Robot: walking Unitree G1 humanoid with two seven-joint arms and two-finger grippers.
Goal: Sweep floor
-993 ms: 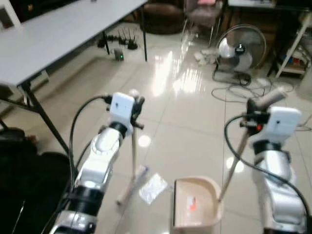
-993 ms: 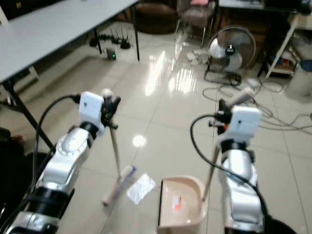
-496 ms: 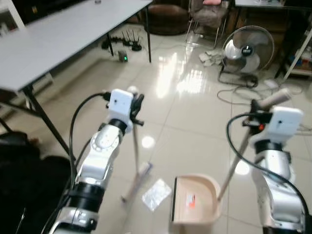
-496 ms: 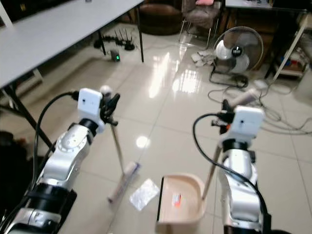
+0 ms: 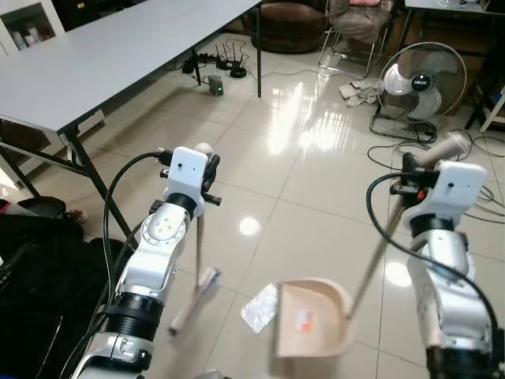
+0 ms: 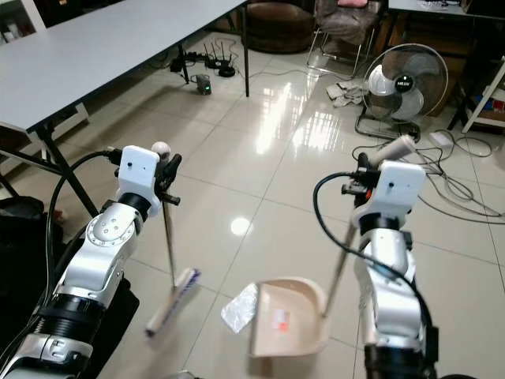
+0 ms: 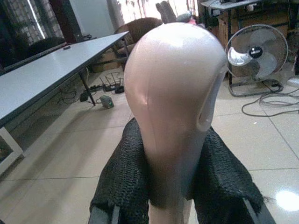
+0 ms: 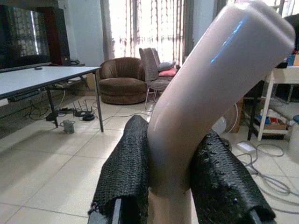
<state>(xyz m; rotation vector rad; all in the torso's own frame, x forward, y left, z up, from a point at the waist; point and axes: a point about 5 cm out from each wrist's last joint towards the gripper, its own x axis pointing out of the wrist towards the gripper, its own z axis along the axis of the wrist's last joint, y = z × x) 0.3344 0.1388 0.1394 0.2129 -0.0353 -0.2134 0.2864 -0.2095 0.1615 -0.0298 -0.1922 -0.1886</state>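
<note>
Compared with a second ago, the broom (image 5: 196, 260) head sits farther out to the robot's left, leaving a wider gap to the scrap of litter (image 5: 259, 305), and the whole scene has shifted because the head camera has moved. At the left, the left gripper (image 5: 207, 168) is clamped on the top of the broom handle, its padded fingers (image 7: 122, 172) pressing either side of the rounded knob; holding so high lets the arm swing the head across the tile floor (image 5: 316, 197), probably readying a stroke toward the litter. That single crumpled plastic scrap lies on the floor between the broom head and the open mouth of the dustpan (image 5: 312, 328), touching or just beside its lip. At the right, the right gripper (image 5: 410, 172) grips the dustpan's long handle just below its bent end, fingers (image 8: 125, 168) tight around it, keeping the pan's mouth facing the litter. Counted: one broom, one dustpan, one piece of litter, one fan (image 5: 421, 85) and one long grey table (image 5: 95, 63) behind.
</note>
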